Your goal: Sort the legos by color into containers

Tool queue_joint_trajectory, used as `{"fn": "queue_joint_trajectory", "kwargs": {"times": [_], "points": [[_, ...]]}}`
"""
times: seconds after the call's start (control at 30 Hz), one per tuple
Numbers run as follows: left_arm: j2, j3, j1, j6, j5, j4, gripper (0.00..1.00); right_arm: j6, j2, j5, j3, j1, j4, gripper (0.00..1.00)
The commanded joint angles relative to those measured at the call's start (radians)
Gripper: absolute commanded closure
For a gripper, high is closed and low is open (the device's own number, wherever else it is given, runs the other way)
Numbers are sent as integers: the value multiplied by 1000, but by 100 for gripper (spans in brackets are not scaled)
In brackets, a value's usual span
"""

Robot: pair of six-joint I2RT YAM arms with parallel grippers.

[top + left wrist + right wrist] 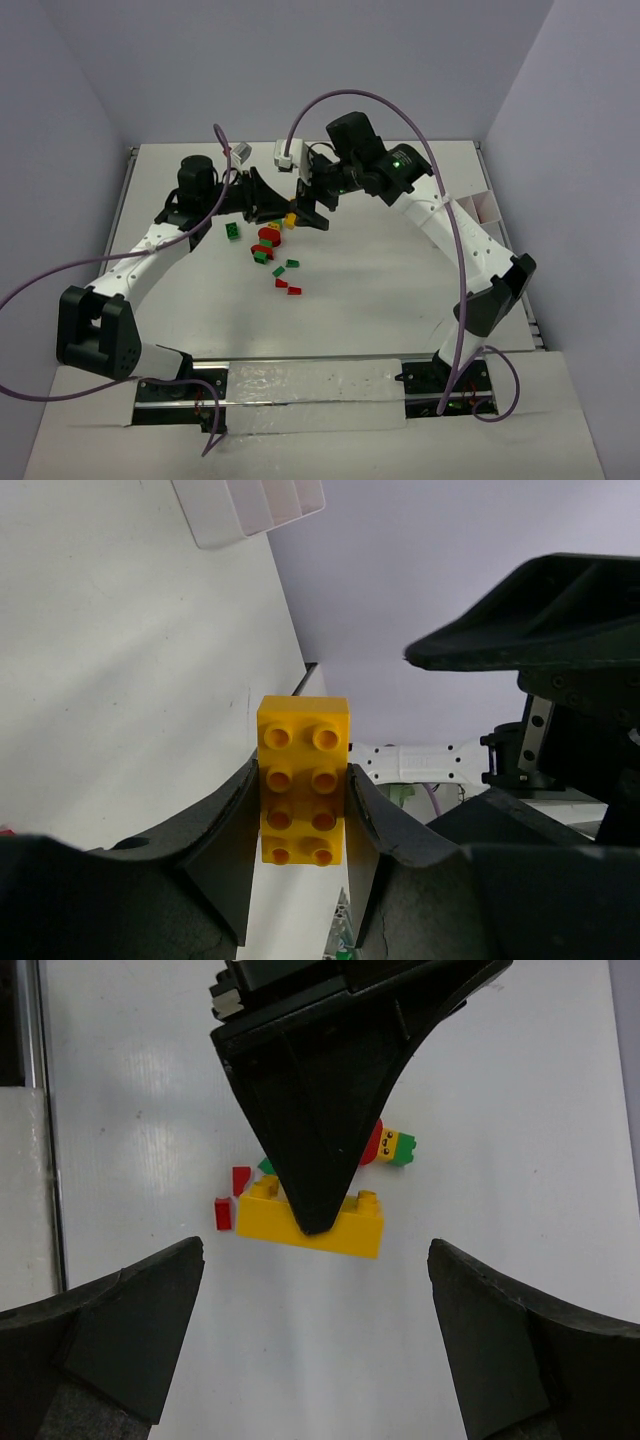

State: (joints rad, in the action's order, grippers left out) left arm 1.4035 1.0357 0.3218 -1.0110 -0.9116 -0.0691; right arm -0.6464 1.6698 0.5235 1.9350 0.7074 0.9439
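A white tabletop (380,300) fills the scene, matte and lightly scuffed (a few faint dark specks show in the right wrist view). Pale lavender walls (300,60) close it in at the back and on both sides. Above the table the two arms carry a small white wrist camera and, to its left, a smaller grey one (241,152), the two apart. A purple cable (350,92) arcs high over the far half, one end dropping to the white camera. Along the near edge lies a glossy clear strip (310,383).
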Motion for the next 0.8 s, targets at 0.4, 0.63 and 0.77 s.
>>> {"fn": "queue_joint_trajectory", "kwargs": {"times": [0.4, 0.63, 0.77], "points": [[-29, 66, 30, 40, 42, 23, 100, 62, 96, -49, 43, 20, 20, 0], [-21, 66, 30, 48, 62, 32, 100, 80, 107, -48, 51, 20, 25, 5], [-20, 66, 30, 49, 71, 37, 100, 88, 106, -43, 50, 21, 21, 12]]}}
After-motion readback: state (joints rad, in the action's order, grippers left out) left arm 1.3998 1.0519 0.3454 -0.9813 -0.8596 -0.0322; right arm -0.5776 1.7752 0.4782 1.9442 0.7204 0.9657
